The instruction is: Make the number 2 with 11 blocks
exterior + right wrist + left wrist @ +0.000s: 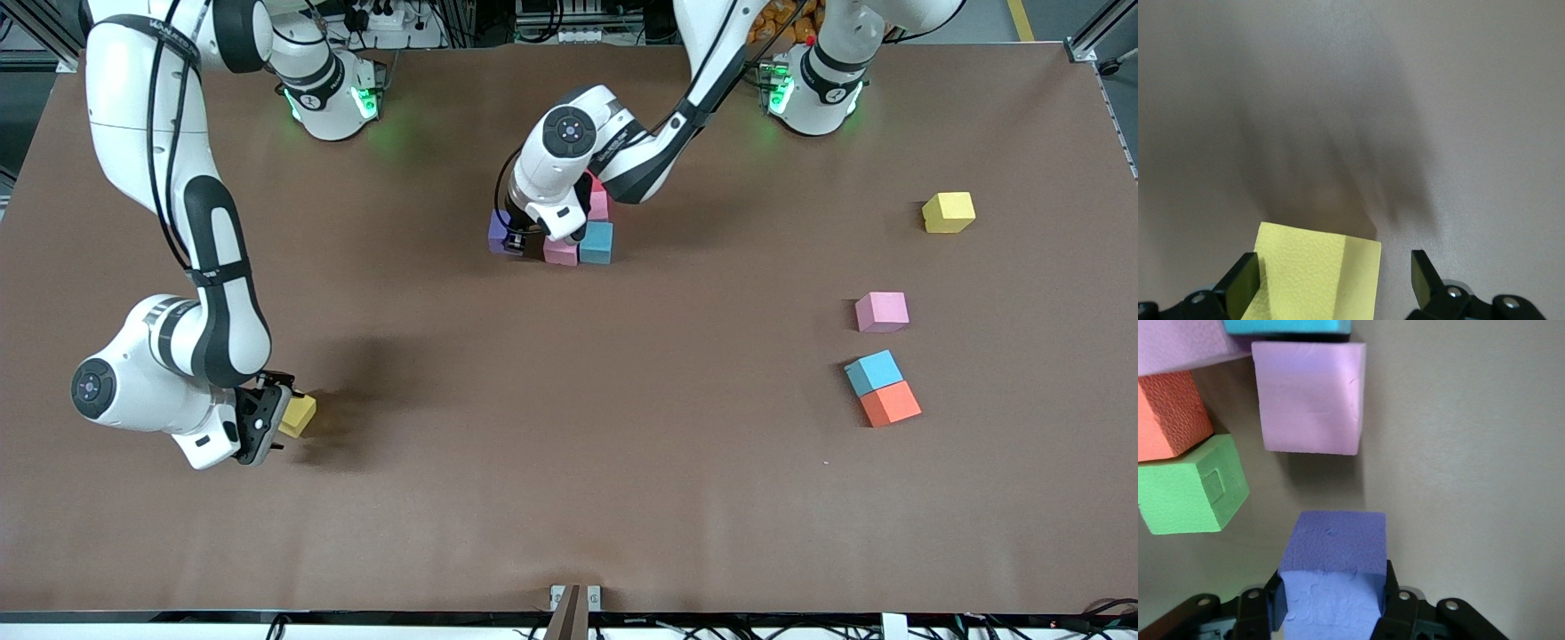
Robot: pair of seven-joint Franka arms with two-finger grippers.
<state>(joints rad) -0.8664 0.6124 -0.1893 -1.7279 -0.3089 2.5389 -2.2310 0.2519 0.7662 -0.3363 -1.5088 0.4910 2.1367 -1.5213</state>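
Your blocks are plain matte foam cubes; the green block (1188,487) carries a small square imprint, and no writing is readable on them. Your left gripper (517,238) is clamped on the purple block (1333,570), low beside a cluster of pink block (1308,397), light blue, orange and green ones mid-table. Your right gripper (267,425), its arm bent low, stands spread around a yellow block (1315,277) at the right arm's end.

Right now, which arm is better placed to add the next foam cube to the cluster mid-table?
Left. The left gripper is shut on a purple foam cube beside the cluster's pink cube. The right gripper is open around a yellow foam cube toward the right arm's end.
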